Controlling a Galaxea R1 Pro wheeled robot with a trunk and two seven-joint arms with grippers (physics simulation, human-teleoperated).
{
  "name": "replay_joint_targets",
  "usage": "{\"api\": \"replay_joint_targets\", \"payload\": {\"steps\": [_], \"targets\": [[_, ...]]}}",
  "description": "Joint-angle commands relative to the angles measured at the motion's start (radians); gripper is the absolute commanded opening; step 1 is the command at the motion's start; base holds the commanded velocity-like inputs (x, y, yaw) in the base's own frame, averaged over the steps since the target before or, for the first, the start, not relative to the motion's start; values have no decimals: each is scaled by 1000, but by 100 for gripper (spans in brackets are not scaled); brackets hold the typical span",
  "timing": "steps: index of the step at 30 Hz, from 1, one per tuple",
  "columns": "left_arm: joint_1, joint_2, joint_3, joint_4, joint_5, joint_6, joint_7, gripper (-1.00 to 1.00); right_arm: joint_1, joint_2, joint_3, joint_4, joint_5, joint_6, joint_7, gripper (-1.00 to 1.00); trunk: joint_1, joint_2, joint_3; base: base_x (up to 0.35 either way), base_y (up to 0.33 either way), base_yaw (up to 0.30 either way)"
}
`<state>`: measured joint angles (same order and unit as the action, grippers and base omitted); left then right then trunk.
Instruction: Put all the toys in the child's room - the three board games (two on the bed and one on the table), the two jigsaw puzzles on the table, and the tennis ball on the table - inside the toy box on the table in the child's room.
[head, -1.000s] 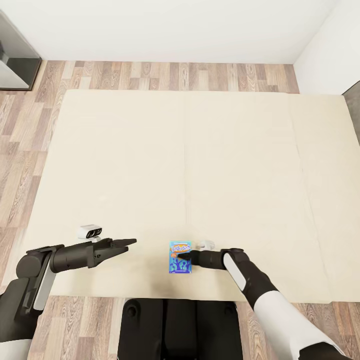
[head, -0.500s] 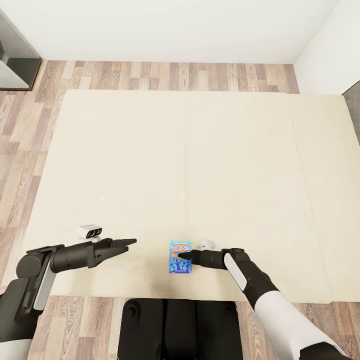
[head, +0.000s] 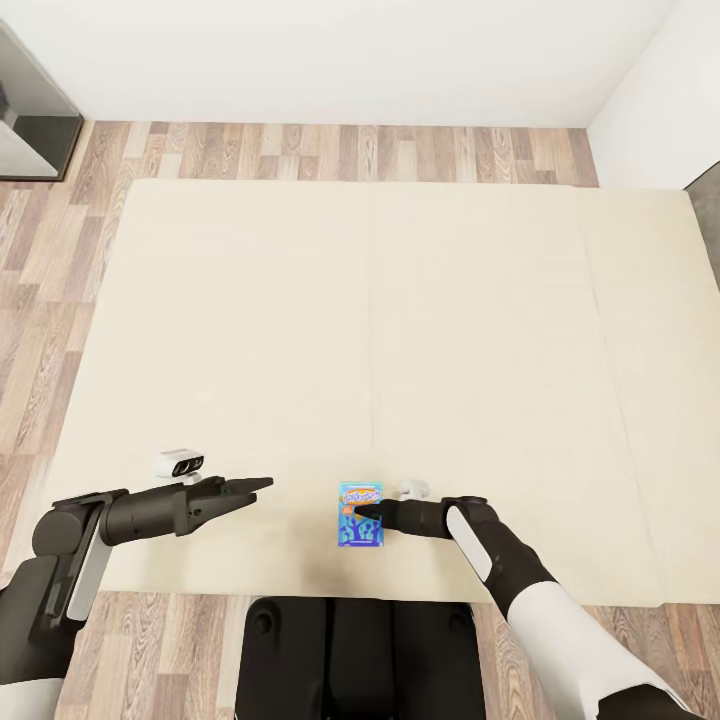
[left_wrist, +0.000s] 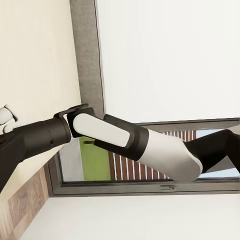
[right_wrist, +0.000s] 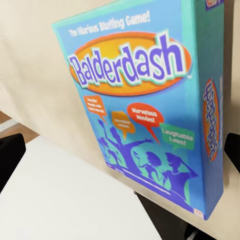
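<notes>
Where wood floor (head: 60, 250) ends, cream bed (head: 400, 330) spreads.

White walls (head: 350, 50), light wood plank floor (head: 300, 150) beyond the bedding, grey cabinet (head: 30, 110) at the far left corner, dark-framed window (left_wrist: 150, 170), even diffuse light

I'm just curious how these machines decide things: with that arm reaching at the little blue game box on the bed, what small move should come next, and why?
Probably ease the right gripper a little further onto the blue Balderdash box and close on its edge. The box lies flat on the bed, the fingertips are at its right side, and whether they grip it yet cannot be told.
</notes>
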<state>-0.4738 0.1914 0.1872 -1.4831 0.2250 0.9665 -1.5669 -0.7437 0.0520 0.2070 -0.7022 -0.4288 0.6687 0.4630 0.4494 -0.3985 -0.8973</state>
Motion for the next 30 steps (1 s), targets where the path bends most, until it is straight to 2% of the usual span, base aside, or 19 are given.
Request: {"api": "replay_joint_targets", "payload": {"steps": [1, 30], "targets": [[0, 0, 0, 0, 0, 11, -4, 100, 0, 0, 0, -1, -2, 5, 0, 100, 1, -1, -1, 0, 0, 0], [0, 0, 0, 0, -1, 11, -4, 100, 0, 2, 4, -2, -2, 5, 1, 100, 1, -1, -1, 0, 38, 0]]}}
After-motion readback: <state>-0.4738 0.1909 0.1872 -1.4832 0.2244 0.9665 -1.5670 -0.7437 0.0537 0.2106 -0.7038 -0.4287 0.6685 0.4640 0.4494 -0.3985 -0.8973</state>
